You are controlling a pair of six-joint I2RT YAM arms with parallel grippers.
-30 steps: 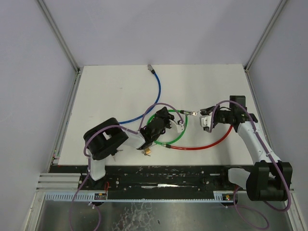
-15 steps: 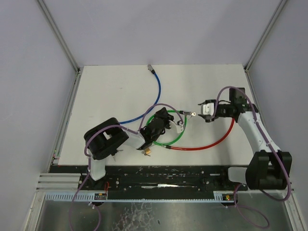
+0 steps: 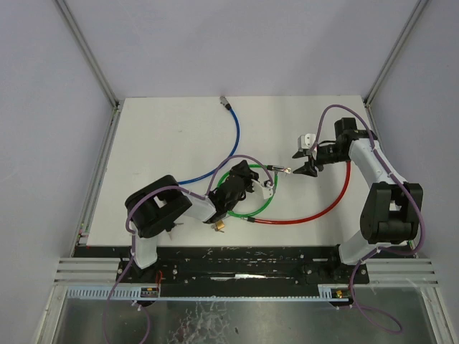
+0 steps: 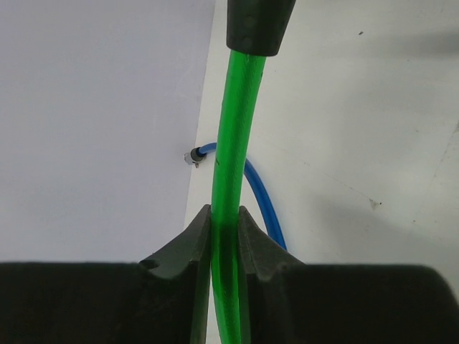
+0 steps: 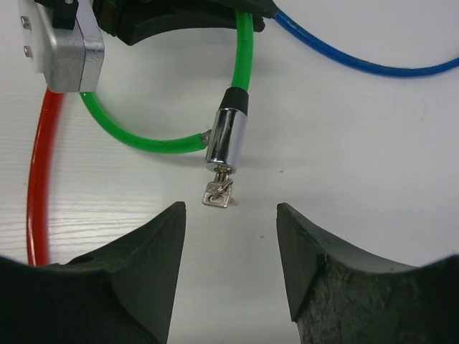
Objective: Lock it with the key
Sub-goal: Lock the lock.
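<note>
Empty and fairly wide, the right hand (image 5: 229,215) hangs over the white bench (image 3: 165,136) with its two dark fingers parted and nothing between them. Just ahead of that gap, touching neither finger, lies the small silver metal key (image 5: 216,194). It is seated in the end of the chrome metal lock cylinder (image 5: 226,138). The cylinder caps one end of the green plastic-sheathed cable (image 4: 228,143), whose loop runs off to the left and comes back to meet the cylinder's side. The left hand (image 4: 224,244) is clamped narrow on that cable, just left of the cylinder.

Seen from above, cylinder and key lie on one line running left to right across the middle of the bench, with the key at the right end. Their long axis therefore points almost straight at the right hand. That hand is much the nearer to the key; the left hand sits beyond the cylinder's other end.

In the right wrist view the key lies slightly left of the gap's centre. Its flat head is turned with its broad face roughly to the camera, lying across the gap between the fingers.

The coming move probably calls for a short advance along that axis, a pinch on the key head, and a twist about the same line while the left hand steadies the cable. A red cable (image 5: 39,186) and a blue cable (image 5: 358,64) lie off to either side.
</note>
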